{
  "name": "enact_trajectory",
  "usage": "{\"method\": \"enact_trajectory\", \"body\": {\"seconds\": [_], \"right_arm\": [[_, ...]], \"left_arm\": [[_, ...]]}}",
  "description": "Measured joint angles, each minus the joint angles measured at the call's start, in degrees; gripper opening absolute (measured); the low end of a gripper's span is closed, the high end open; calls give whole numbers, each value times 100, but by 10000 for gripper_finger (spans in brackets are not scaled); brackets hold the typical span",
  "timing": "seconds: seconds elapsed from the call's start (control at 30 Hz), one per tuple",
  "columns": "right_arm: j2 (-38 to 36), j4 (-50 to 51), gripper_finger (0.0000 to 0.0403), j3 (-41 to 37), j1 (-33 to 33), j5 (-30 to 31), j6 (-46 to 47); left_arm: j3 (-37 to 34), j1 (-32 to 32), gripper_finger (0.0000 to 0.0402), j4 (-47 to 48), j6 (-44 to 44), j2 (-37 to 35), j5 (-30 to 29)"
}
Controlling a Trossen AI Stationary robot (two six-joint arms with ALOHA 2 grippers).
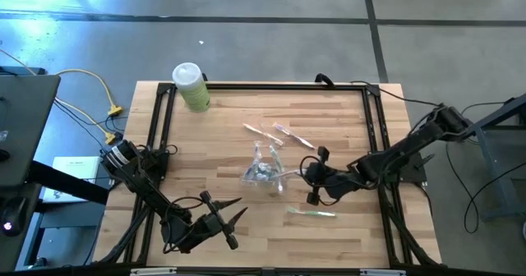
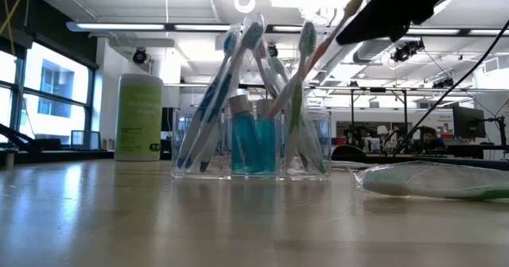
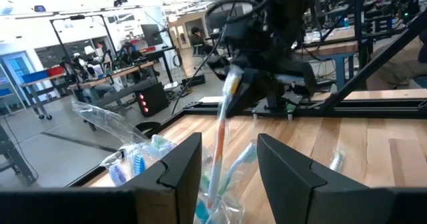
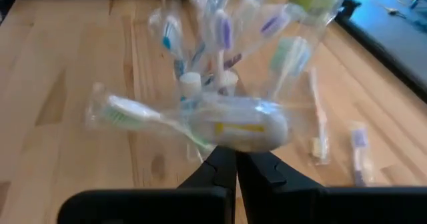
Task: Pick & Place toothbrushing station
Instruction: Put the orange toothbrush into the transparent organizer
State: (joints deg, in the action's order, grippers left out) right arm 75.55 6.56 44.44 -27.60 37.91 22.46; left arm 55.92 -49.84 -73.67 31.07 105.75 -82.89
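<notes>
Tabletop of pale wood strips point(image 1: 246, 227) inside a black frame point(image 1: 374, 136), seen from above and from table height. Nearest the front edge, the left gripper point(image 1: 234, 218) hovers high over the front left part of the table, its two dark fingers point(image 3: 180, 167) standing apart with nothing between them, pointed toward the middle of the table. Just beyond and to the right of it, a wrapped toothbrush with a green head point(image 1: 311, 213) lies flat on the wood, well apart from the other items. Near the centre stands a clear plastic holder point(image 1: 263, 171), upright, with several wrapped toothbrushes point(image 2: 238, 76) leaning out of its compartments and two small blue bottles with white caps point(image 2: 254, 140) in the middle compartment. The right gripper point(image 1: 311, 171) is just beside the holder on its right, fingers pressed together on a wrapped toothbrush point(image 4: 200, 121); the low view shows that brush slanting from the gripper down into the holder, though whether its lower end touches the holder's floor cannot be told. Farther back, two more wrapped toothbrushes point(image 1: 275, 132) lie loose on the wood behind the holder. At the far left corner, a pale green tub with a white lid point(image 1: 191, 85) stands at the frame's edge.
</notes>
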Motion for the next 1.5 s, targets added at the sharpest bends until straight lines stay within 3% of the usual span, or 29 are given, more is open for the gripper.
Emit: {"method": "enact_trajectory", "body": {"seconds": [0.13,0.5,0.8,1.33,1.5], "right_arm": [[-152,377,2,217,-140,269,35],[47,1560,2,368,-111,198,921],[172,1368,2,368,202,-22,710],[172,841,2,368,827,-1130,624],[174,818,2,368,926,-1148,623]], "left_arm": [[0,0,142,0,0,0,-74],[0,0,142,2,-46,0,-96],[0,5,142,3,-50,0,-96],[0,17,142,44,-66,0,-96],[0,17,142,44,-66,0,-96]]}}
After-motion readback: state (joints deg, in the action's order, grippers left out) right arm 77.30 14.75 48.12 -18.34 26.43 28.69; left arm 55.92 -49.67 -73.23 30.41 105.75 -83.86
